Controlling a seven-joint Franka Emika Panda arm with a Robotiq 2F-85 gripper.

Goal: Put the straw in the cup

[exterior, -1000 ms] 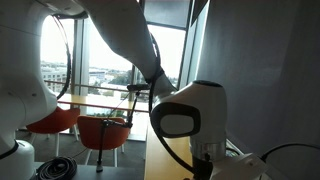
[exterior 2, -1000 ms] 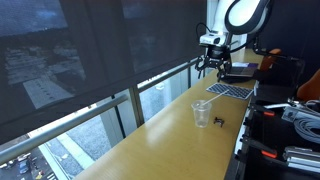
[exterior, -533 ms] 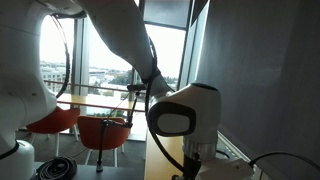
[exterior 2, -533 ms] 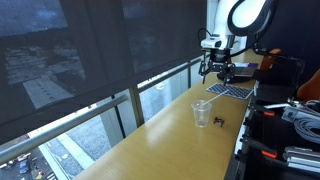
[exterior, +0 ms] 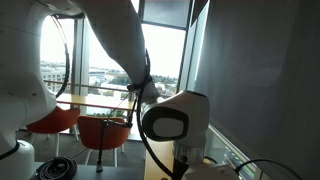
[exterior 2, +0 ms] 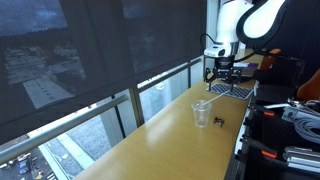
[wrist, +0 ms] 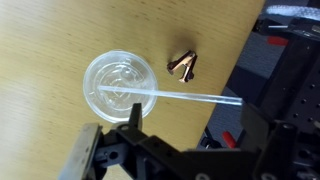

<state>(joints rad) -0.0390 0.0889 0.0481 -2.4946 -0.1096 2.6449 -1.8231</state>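
Claw (wrist: 165, 140) wide open and holding nothing. Wrist view: fingers (wrist: 90, 150) come in from the bottom edge, spread apart above the wooden bench (wrist: 40, 40). Clear cup (wrist: 120, 85) sits just ahead of the claw, off toward one finger, seen straight from above. Straw (wrist: 190, 96) has one end over the cup's middle, crosses the rim and runs out ahead of the claw toward the bench edge. Can't tell here whether it leans inside or lies on top. Small brown object (wrist: 184, 66) is farther ahead, just beyond the straw and not touching it.

In an exterior view the claw (exterior 2: 222, 72) hangs above the bench with fingers down. The cup (exterior 2: 201, 113) stands upright, lower and off to one side, apart from the claw. The straw is a long pale slant running out from the rim. Dark mat (exterior 2: 228, 90) below the claw shows only here.

In an exterior view a white arm joint (exterior: 165, 122) fills the front, with orange chairs (exterior: 103, 130) behind it by the window. Claw, cup and straw are hidden.
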